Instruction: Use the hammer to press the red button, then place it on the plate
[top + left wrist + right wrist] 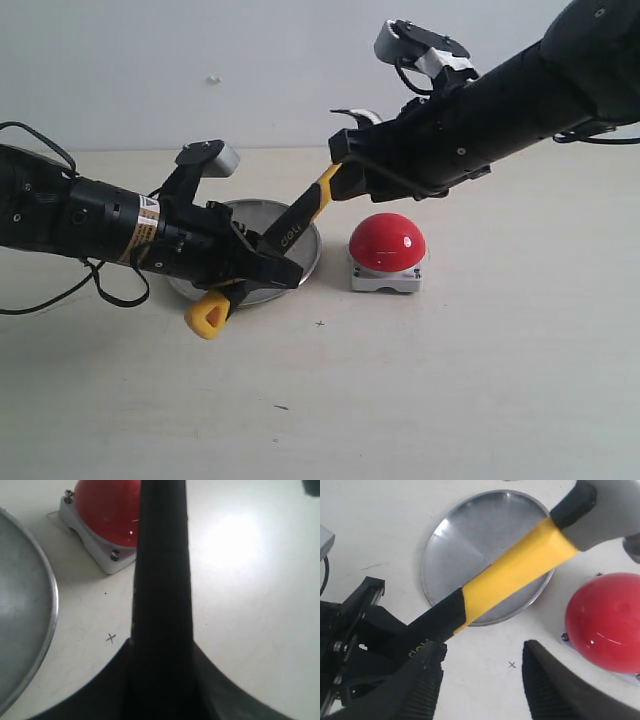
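My left gripper (268,262) is shut on the black lower part of the hammer (303,222) handle. The hammer slants up to the right over the plate (308,252), its yellow looped tip (207,315) low at the front. Its head end goes behind my right gripper (346,172). In the left wrist view the dark handle (162,580) runs out from my left gripper (162,680). The red button (387,242) sits right of the plate. My right gripper (484,647) is open close to the yellow part of the hammer handle, with the plate (470,545) and button (605,620) beyond it.
A small x mark (320,323) is on the pale table in front of the plate and button. The left wrist view shows the plate rim (47,610) and the button (107,510) on its grey base. A pale wall stands behind the table.
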Motion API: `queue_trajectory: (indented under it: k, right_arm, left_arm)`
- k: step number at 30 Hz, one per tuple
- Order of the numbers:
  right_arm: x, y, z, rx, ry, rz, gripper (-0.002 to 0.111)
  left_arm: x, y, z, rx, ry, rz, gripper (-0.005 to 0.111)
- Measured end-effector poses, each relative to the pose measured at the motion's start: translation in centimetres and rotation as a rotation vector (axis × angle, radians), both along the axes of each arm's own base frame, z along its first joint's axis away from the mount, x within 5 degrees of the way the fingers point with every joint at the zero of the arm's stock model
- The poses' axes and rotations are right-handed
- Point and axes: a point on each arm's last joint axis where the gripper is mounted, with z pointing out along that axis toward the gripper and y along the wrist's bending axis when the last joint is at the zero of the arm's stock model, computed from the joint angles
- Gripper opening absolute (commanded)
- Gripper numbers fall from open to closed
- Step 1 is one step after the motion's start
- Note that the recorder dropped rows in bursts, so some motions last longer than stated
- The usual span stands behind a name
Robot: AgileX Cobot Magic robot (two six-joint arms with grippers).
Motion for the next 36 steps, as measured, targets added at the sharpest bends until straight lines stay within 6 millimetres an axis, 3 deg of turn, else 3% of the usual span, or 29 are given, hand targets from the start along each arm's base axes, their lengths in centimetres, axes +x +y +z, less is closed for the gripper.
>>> queue_trajectory:
  k: [3,6,10,11,15,18,20,24,36]
  right_arm:
    - [-1.0,-0.4,1.3,-0.023,-0.040,0.011,0.044]
    - [-3.0,-1.2,2.9,-0.063,-0.108,0.023,0.027]
    - [-7.5,-3.4,4.1,-0.109,-0.271,-0.058,0.000]
    - [-10.3,-4.8,4.0,-0.116,-0.369,-0.138,0.000]
    - [-17.7,-8.0,2.5,-0.100,-0.579,-0.289,0.000]
    - [-21.4,-9.1,2.4,-0.034,-0.695,-0.336,0.000]
    - [-22.9,-9.5,3.0,0.012,-0.764,-0.353,0.000]
    - [-23.9,-9.7,3.4,0.059,-0.797,-0.368,0.000]
    - [-23.8,-9.7,3.4,0.091,-0.775,-0.383,0.000]
  left_arm:
    - [0.0,0.0,0.0,0.000,0.000,0.000,0.000]
    - [0.0,0.0,0.0,0.000,0.000,0.000,0.000]
    - [-0.1,0.1,0.7,0.005,-0.017,-0.004,0.000]
    - [-0.2,0.2,1.3,0.006,-0.019,0.010,0.000]
    - [-0.4,0.9,3.3,0.035,-0.012,0.097,0.000]
    - [-1.0,1.3,5.3,0.010,-0.032,0.137,0.000]
    - [-1.4,1.5,6.7,0.000,-0.086,0.126,0.000]
    - [-1.3,2.3,8.5,0.077,-0.314,0.096,0.000]
    - [1.0,4.7,8.3,0.443,-0.677,0.151,0.000]
